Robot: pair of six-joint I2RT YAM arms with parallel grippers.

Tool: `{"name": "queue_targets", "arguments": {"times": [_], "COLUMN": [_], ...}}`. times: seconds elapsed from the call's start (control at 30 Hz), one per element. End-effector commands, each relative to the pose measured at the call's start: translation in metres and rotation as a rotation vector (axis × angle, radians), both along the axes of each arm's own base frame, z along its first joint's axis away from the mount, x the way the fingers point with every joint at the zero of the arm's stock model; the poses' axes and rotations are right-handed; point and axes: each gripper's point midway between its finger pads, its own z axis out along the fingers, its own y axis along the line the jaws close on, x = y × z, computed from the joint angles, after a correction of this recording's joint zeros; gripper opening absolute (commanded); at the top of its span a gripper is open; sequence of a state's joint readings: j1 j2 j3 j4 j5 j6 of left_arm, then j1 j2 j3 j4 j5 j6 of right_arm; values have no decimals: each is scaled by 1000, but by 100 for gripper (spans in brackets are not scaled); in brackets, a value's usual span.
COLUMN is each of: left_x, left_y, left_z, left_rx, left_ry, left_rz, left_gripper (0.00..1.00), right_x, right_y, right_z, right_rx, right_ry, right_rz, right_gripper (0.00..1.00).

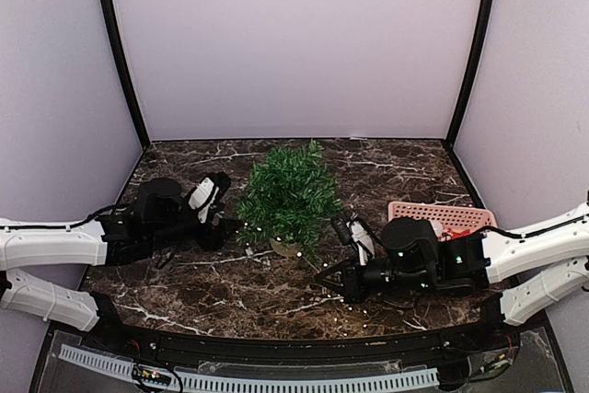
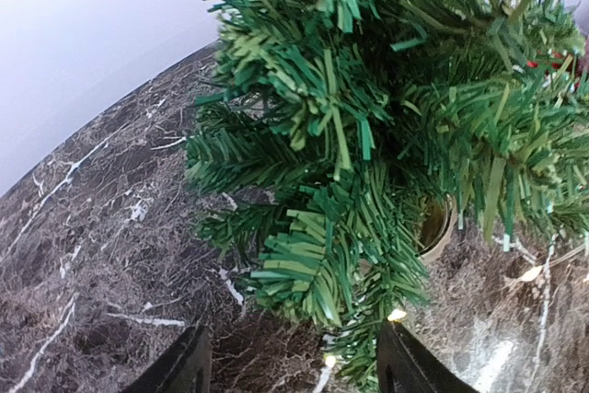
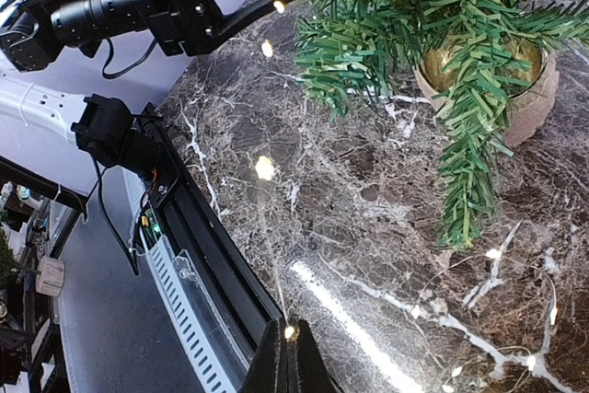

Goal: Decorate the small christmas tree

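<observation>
Right gripper [image 3: 288, 347], front-right of the small christmas tree [image 1: 290, 192]: fingers pinched together on a lit light string [image 3: 265, 168]. Left gripper [image 1: 228, 225], just left of the tree: fingers apart, facing its low branches. Tree stands mid-table on dark marble table [image 1: 396, 167], with a pink basket [image 1: 442, 216] to its right.

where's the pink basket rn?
Top view: the pink basket sits at the table's right edge, just behind the right arm, to the right of the small christmas tree.

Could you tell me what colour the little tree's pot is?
The pot is tan, best seen in the right wrist view.
</observation>
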State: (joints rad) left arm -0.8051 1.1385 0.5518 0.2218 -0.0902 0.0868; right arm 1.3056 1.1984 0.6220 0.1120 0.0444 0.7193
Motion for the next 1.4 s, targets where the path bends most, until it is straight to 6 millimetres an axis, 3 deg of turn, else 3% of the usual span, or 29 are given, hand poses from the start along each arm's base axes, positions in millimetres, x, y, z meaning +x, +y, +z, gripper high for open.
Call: {"name": "queue_targets", "arguments": {"times": [0.0, 0.2, 0.57, 0.77, 0.97, 1.07, 1.2, 1.37], "left_x": [-16, -36, -35, -32, -31, -31, -30, -28], "left_y": [10, -6, -19, -25, -27, -27, -27, -27], "left_z": [4, -1, -24, -36, -34, -32, -29, -26], "left_rx": [-111, -293, -320, -291, -298, -300, -301, -303], "left_ry": [90, 311, 468, 507, 502, 494, 485, 473], "left_rz": [36, 16, 53, 54, 50, 46, 45, 44], "left_gripper": [64, 68, 52, 34, 18, 17, 30, 24], "right_x": [1, 8, -1, -14, -16, -13, -12, -8], "right_y": [5, 1, 5, 14, 14, 14, 14, 12], "right_z": [18, 20, 17, 6, -13, -19, -29, -44], "right_rx": [62, 61, 50, 3, -55, -76, -109, -163], "right_ry": [-26, -42, -39, -31, -22, -18, -11, 5], "right_rz": [-16, -68, -52, -8, -9, -26, -33, -58], "right_gripper": [0, 0, 0, 0, 0, 0, 0, 0]}}
